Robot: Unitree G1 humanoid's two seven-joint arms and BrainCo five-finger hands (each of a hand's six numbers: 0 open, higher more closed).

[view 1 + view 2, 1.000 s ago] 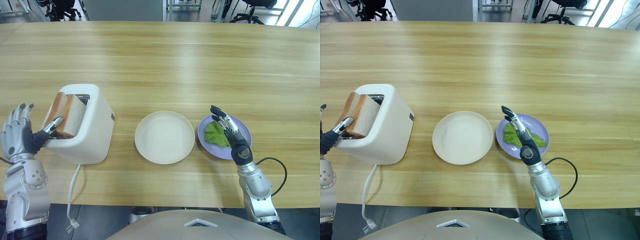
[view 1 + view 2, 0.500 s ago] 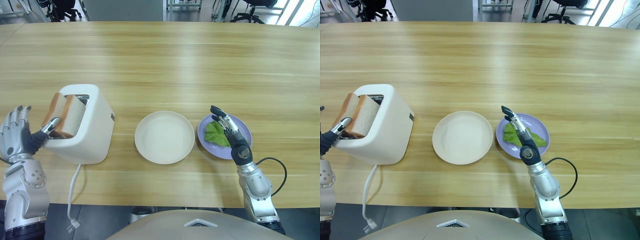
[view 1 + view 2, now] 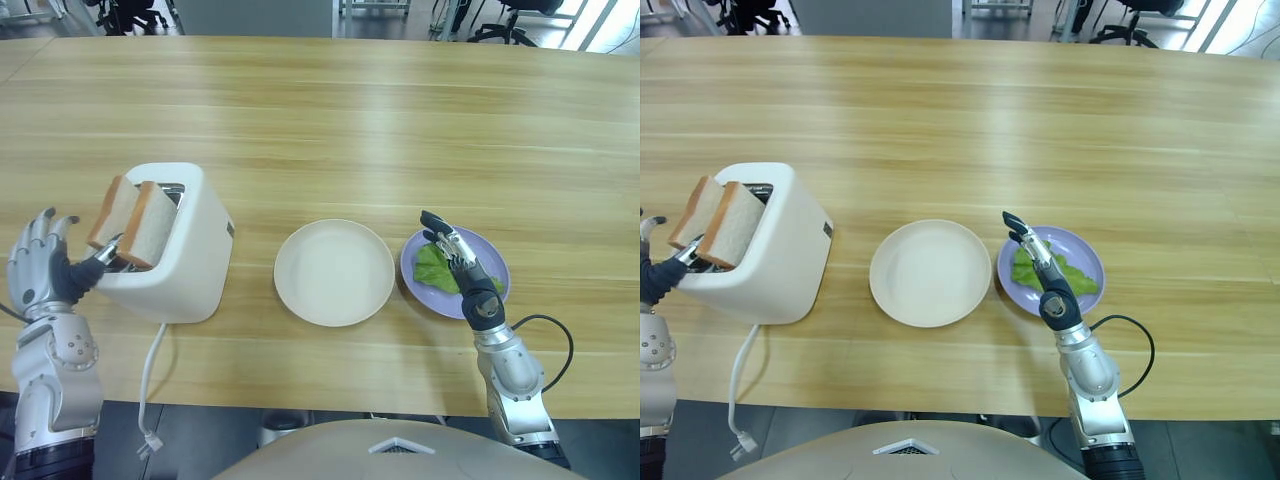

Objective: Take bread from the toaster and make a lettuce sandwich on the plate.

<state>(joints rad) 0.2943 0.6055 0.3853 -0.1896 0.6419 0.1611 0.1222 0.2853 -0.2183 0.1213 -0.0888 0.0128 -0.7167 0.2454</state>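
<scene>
Your left hand [image 3: 45,272] has only its thumb at a corner of the tan bread slices [image 3: 132,212] in the white toaster [image 3: 190,262]; they may slip

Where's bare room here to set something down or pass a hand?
Free: the cream plate, the table strip between it and the toaster, and all the table beyond them. Crowded: the purple plate, with lettuce under the right hand.

The white boxy toaster [image 3: 190,255] is hiding the lower ends of two brown-crusted bread slices [image 3: 130,210]; the silver left hand [image 3: 45,270] is not yet gripping them, and the right eye view's left edge is cutting it off. The dark grey right hand [image 3: 462,268] is covering part of the green lettuce leaf [image 3: 430,268]
</scene>
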